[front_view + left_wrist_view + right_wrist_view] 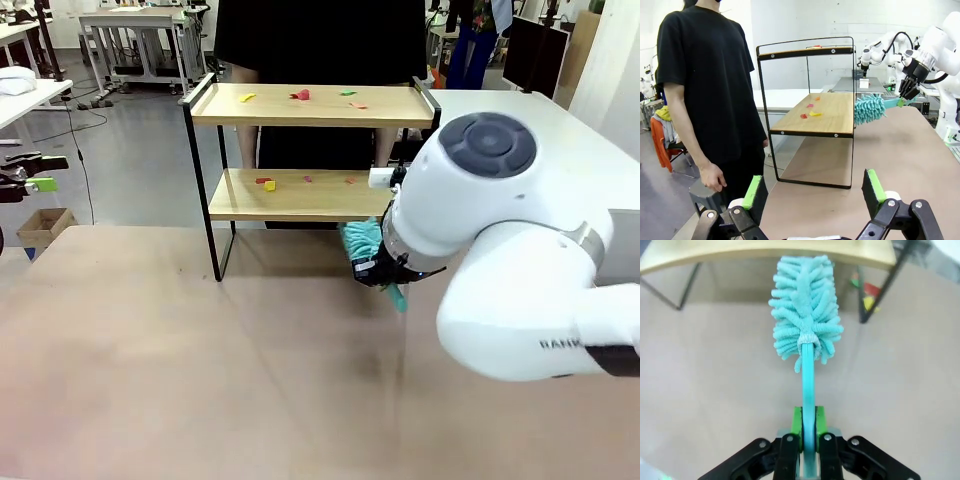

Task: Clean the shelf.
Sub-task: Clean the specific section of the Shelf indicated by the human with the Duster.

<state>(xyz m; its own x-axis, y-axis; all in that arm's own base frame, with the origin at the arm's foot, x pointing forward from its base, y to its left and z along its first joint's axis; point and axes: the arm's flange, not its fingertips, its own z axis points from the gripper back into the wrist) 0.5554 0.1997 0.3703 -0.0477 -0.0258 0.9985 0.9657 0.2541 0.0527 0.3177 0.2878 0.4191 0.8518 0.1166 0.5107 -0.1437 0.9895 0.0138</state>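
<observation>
The shelf [310,195] stands at the table's far side, with two light boards in a black frame. Small coloured scraps [300,95] lie on its top board, and more scraps [266,183] on the lower one. My right gripper [385,270] is shut on the handle of a turquoise duster [362,240]. The fluffy duster head [805,315] sits at the front edge of the lower board [765,252], near its right end. My left gripper [814,192] hangs open and holds nothing, left of the shelf [810,115], looking along it at the duster [869,109].
A person in black [710,100] stands behind the shelf, hand [714,177] hanging down. The brown table [200,350] spreads in front of the shelf. My bulky right arm [500,230] covers the right side. White tables stand farther back.
</observation>
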